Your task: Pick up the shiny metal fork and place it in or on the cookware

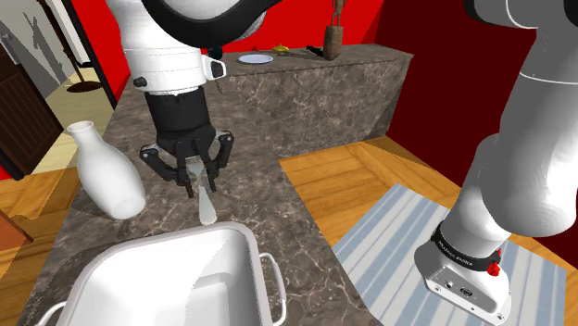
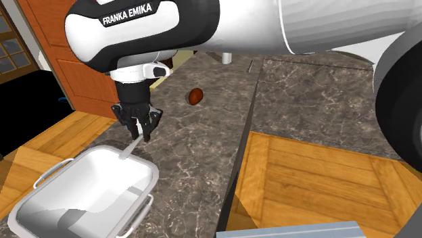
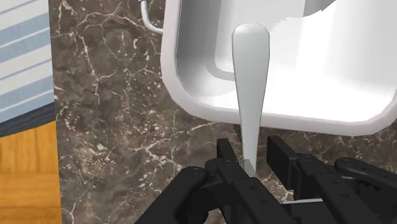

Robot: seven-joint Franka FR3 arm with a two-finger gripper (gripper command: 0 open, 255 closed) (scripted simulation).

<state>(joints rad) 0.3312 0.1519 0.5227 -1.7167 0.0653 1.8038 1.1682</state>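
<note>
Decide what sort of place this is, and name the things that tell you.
Most likely a home kitchen: a dark marble-patterned countertop, a white two-handled pan on it, a white bottle beside that, and wooden flooring below.

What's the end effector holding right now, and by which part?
The pale fork, clasped at its narrow end; its broad end points toward the white pan.

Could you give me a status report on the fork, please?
End effector shut on fork. Fork hanging over rim of white pan, not released. White bottle stands aside.
</note>
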